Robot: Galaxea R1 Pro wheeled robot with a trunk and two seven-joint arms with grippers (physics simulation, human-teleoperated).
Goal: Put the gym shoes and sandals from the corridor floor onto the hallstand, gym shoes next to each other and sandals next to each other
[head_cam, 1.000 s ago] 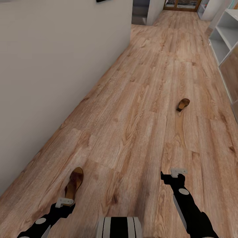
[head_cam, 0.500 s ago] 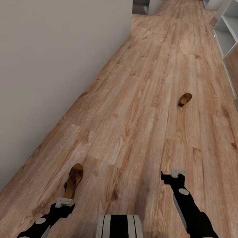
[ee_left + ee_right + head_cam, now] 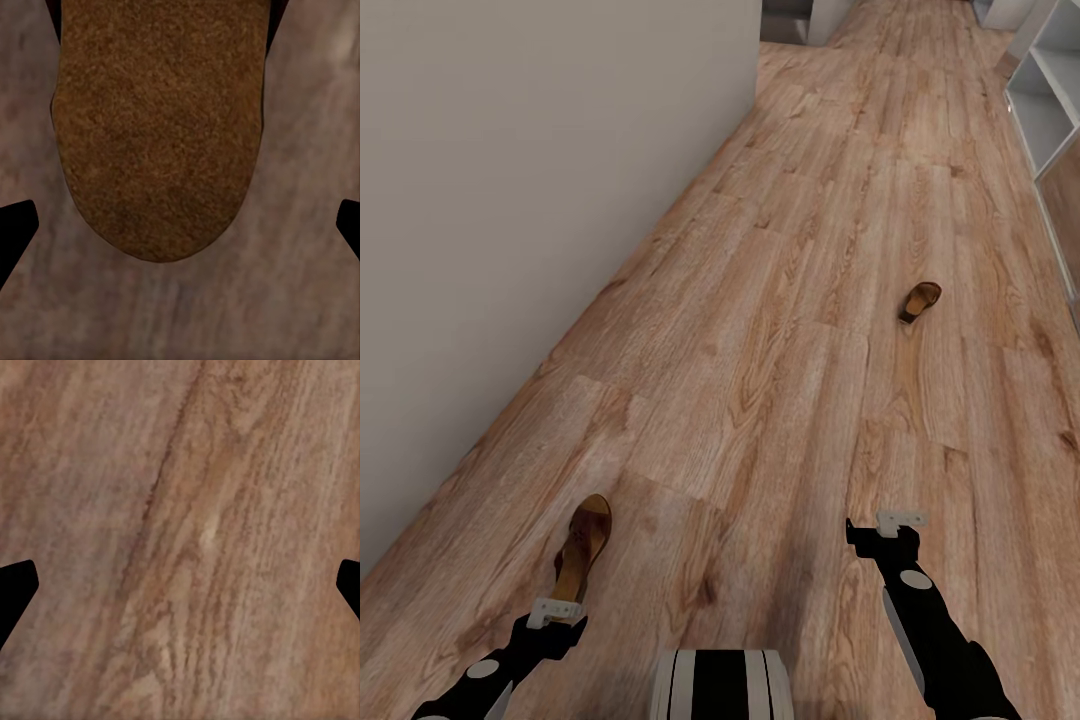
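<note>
Two dark-brown sandals lie on the corridor floor (image 3: 780, 330). The near sandal (image 3: 582, 555) lies just ahead of my left gripper (image 3: 555, 612), which is open. In the left wrist view its brown footbed (image 3: 157, 127) sits below and between the spread black fingertips (image 3: 15, 232), not touching them. The far sandal (image 3: 920, 300) lies well ahead on the right. My right gripper (image 3: 890, 525) hangs open over bare planks (image 3: 195, 540). The gym shoes are out of view.
A plain grey wall (image 3: 510, 200) runs along the left side. A pale open-shelved unit (image 3: 1045, 95) stands along the right edge; I cannot tell whether it is the hallstand. My striped trunk (image 3: 722, 685) shows at the bottom.
The head camera shifted slightly a second ago, so the corridor's far end slid out of the picture. Since half a second ago nothing has moved; both arms and sandals hold their places.
</note>
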